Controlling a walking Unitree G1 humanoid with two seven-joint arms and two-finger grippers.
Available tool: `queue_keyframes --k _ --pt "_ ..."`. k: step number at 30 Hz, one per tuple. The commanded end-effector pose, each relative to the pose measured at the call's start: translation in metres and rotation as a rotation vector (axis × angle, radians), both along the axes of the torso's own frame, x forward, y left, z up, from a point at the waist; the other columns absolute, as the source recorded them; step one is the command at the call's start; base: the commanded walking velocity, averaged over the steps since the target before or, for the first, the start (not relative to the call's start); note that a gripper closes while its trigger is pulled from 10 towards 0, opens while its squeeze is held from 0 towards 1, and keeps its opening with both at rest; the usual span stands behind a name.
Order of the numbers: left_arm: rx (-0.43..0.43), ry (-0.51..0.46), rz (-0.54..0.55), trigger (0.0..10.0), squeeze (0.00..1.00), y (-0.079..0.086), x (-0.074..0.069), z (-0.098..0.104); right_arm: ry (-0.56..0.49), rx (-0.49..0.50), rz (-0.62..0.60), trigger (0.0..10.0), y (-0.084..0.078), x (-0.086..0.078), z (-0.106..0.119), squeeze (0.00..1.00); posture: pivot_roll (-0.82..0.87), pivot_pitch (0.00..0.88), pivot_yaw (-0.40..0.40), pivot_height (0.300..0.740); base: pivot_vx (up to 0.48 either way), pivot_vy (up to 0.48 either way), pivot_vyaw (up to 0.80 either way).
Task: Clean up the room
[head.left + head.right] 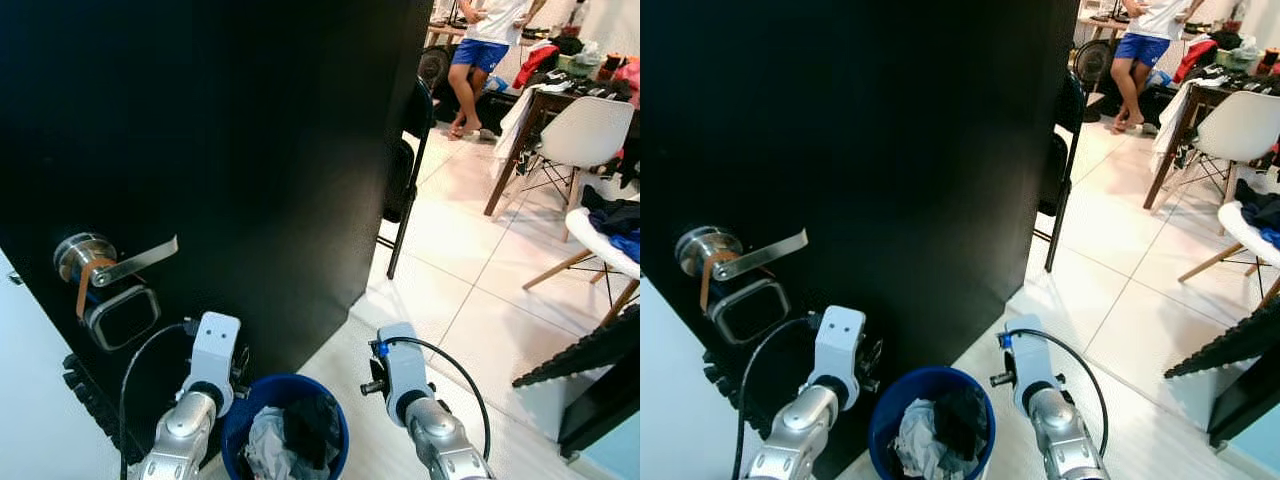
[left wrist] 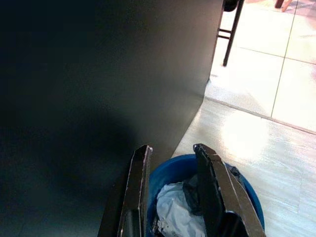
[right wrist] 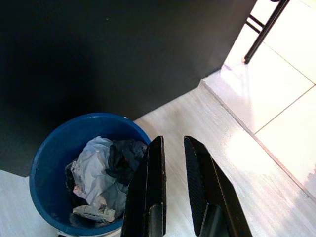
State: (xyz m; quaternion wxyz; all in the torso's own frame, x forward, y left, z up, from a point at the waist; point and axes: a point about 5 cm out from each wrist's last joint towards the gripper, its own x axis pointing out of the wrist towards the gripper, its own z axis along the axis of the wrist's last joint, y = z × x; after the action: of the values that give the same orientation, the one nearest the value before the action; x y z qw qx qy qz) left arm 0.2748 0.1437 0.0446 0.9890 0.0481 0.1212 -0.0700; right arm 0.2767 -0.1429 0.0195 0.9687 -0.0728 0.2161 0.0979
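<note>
No legible text, label, brand, number or sign was found in any view. The crumpled paper (image 3: 94, 170) in the blue bucket (image 3: 47, 163), lower left of the right wrist view, carries faint dark print (too small and creased to read). The black door (image 1: 220, 150) filling the upper left of the head views is unmarked, and so is its lock plate (image 1: 122, 315) below the lever handle (image 1: 135, 262), at left.

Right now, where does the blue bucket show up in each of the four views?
Left eye: blue bucket bottom centre, between the arms.
Right eye: bottom centre.
Left wrist: behind the fingers.
Right wrist: beside the fingers.
Shared landmark: black door behind the bucket.
</note>
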Motion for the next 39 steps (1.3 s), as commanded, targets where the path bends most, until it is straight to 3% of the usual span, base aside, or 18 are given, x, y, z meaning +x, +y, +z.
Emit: queue_keyframes --k 1,13,39 --pt "-0.02 0.02 -0.007 10.0 0.0 -0.005 -0.003 -0.002 0.005 -0.009 0.004 10.0 0.002 -0.003 -0.001 0.0 0.04 0.002 -0.038 0.74 0.0 0.0 0.0" --pt "-0.011 0.028 -0.091 10.0 0.0 -0.016 -0.01 -0.001 0.038 0.008 -0.042 10.0 -0.008 -0.011 -0.003 0.0 0.03 0.008 -0.028 0.74 0.0 0.0 -0.8" --pt "0.001 -0.026 -0.073 10.0 0.0 -0.019 -0.007 0.008 0.054 -0.009 -0.042 10.0 -0.011 -0.019 -0.001 0.0 0.03 0.028 -0.025 0.74 0.0 0.0 -0.8"
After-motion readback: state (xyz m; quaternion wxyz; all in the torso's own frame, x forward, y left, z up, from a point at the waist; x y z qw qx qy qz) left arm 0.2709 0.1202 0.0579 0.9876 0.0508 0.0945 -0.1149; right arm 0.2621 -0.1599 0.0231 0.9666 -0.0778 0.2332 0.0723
